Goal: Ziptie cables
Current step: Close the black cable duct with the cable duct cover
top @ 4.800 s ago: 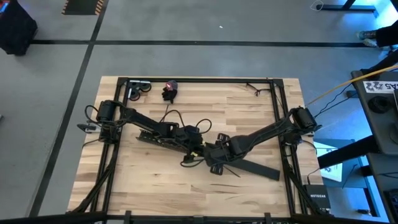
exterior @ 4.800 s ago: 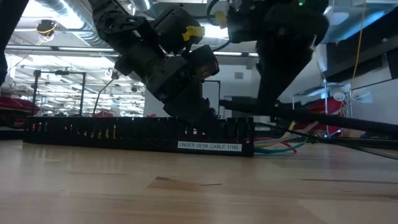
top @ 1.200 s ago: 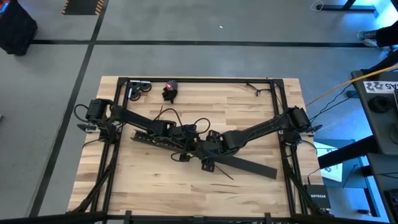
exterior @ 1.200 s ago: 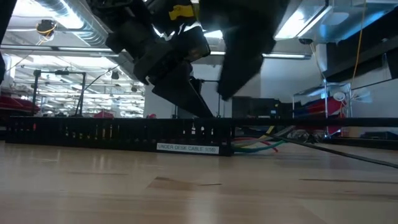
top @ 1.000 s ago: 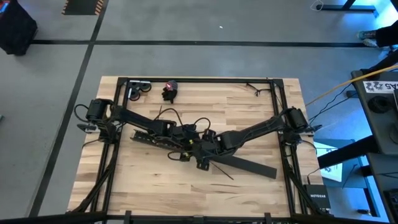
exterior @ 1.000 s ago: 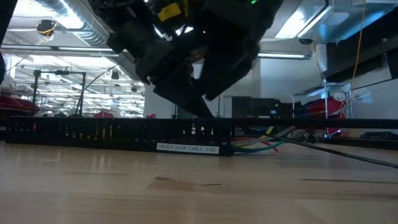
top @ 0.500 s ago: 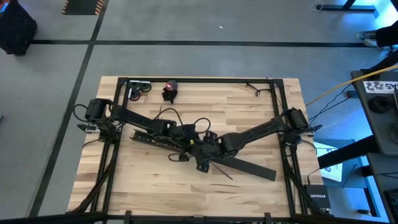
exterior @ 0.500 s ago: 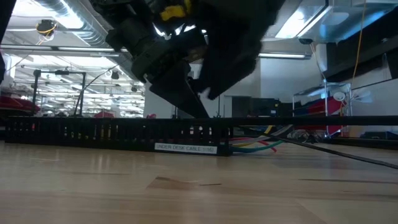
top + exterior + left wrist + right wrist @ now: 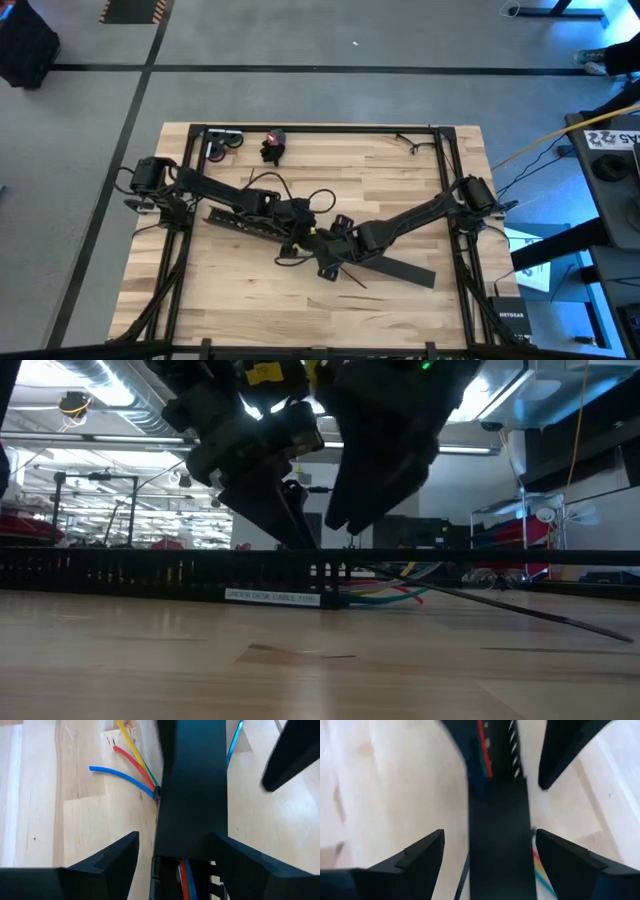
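The cables are thin coloured wires, red, yellow, blue and green. They fan out of the end of a long black slotted bar [image 9: 245, 220] at mid-table [image 9: 390, 595] [image 9: 132, 762]. More of the wires lie inside the bar [image 9: 485, 750]. A flat black strip [image 9: 395, 267] runs on from the bar's end toward the right edge. My left gripper [image 9: 175, 855] [image 9: 297, 222] is partly open astride that strip at the bar's end. My right gripper [image 9: 490, 855] [image 9: 328, 252] is open astride the same strip a little farther right, with gaps on both sides. My left gripper comes slanting down from the table's left, its fingers set across the flat black strip. One finger [image 9: 225, 852] lies at the strip's edge [image 9: 222, 815], though whether it touches I cannot tell. The other finger [image 9: 125, 852] stands apart from it. The strip lies flat.
A thin dark zip tie [image 9: 352, 279] lies on the table beside the right gripper. More zip ties [image 9: 405, 140] sit near the far right corner. A small red-and-black tool [image 9: 272, 146] and a metal part [image 9: 222, 145] are at the far left. Black cord loops [image 9: 290, 190] arch over the bar.
Both grippers have shifted a little toward the table's left edge. The slotted bar, its wires and the flat strip have slid the same way along the table, staying flat. Neither gripper's finger gap has visibly changed.
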Tool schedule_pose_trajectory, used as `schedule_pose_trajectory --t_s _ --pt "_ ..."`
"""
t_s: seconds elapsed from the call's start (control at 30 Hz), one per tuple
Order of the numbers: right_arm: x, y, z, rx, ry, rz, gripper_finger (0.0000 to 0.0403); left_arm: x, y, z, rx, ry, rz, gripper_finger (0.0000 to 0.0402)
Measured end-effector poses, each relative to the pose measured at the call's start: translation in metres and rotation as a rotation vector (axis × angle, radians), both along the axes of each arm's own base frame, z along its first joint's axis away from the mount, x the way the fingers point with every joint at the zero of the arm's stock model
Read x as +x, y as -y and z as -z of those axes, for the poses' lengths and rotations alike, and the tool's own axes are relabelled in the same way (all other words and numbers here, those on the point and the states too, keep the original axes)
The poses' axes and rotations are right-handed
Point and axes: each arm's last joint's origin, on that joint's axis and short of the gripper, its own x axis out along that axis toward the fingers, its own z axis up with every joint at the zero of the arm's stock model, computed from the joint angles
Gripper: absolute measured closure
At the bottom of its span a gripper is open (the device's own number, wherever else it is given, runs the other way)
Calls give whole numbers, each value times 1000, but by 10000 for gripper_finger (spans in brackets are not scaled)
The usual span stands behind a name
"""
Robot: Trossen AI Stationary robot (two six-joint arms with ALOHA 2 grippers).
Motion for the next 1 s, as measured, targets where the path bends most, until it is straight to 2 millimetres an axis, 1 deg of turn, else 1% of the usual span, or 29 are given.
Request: schedule_pose_trajectory --t_s 0.23,0.43,0.63,0.8,0.9,1.0 --pt "16 3 15 10 57 -7 97 -1 -1 -1 11 0 16 160" --pt "22 3 28 -18 60 -22 97 -1 -2 -2 11 3 4 160" --pt "22 4 28 -41 68 0 97 -1 -2 -2 1 1 1 156" --pt "22 4 28 -40 67 1 97 -1 -2 -2 21 -6 30 129" --pt "22 4 27 -40 69 -1 97 -5 -3 -7 49 -14 59 117" --pt "22 6 28 -34 65 9 97 -11 -7 -20 62 -27 70 114"
